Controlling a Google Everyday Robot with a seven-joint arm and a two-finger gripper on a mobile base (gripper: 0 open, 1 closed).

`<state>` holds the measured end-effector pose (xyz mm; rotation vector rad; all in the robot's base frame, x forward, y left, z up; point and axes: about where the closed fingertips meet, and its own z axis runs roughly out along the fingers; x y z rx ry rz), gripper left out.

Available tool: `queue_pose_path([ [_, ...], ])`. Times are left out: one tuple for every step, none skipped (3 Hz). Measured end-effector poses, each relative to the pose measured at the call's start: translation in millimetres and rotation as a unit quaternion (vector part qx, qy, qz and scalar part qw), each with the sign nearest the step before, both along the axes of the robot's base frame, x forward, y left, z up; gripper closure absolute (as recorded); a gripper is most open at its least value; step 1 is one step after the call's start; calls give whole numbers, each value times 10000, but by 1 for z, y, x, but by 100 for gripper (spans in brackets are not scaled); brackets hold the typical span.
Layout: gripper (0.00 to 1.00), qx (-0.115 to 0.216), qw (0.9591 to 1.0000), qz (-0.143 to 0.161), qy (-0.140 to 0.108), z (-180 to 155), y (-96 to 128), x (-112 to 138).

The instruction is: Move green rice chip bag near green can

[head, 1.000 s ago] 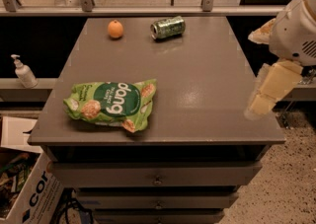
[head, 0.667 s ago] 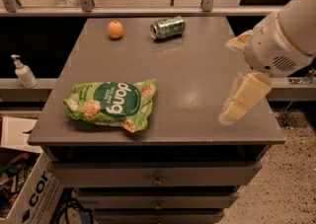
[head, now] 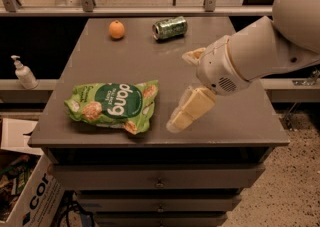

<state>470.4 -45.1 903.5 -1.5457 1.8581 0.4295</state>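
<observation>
Green rice chip bag (head: 112, 107) is lying flat on the largest thing in view, a grey cabinet top (head: 145, 63) over drawers; taking the far edge as 12 o'clock, the bag is sitting at about 8 o'clock, near the front edge, its printed face turned upward. A white robot arm (head: 265, 51) is reaching in from 3 o'clock and is angling down and leftward, which appears to be bringing its tool toward the bag from the open side and not across the other items. At the arm's tip the gripper (head: 179, 91) is hovering above the board just right of centre, at 3 o'clock from the bag and just beside it without touching; its two tan pincers are standing well apart and are holding nothing, a spread that seems suited to taking a wide, crinkly packet. The green can (head: 170, 27) is lying on its side at about 12 o'clock, well apart from the bag, so the carry is not yet begun. A small orange fruit (head: 116, 29) is resting at 11 o'clock, left of the can. A pump bottle (head: 23, 73) is standing on a ledge off the board at 9 o'clock.
</observation>
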Motion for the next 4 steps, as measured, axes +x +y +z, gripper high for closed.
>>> queue_pose_path([
  [0,-8,10000,1,-1,0,0,0],
  [0,80,10000,35,-22,-12,17,-1],
  [0,166,9997,153,-63,-30,48,2],
  [0,277,9992,260,-83,-45,82,8],
])
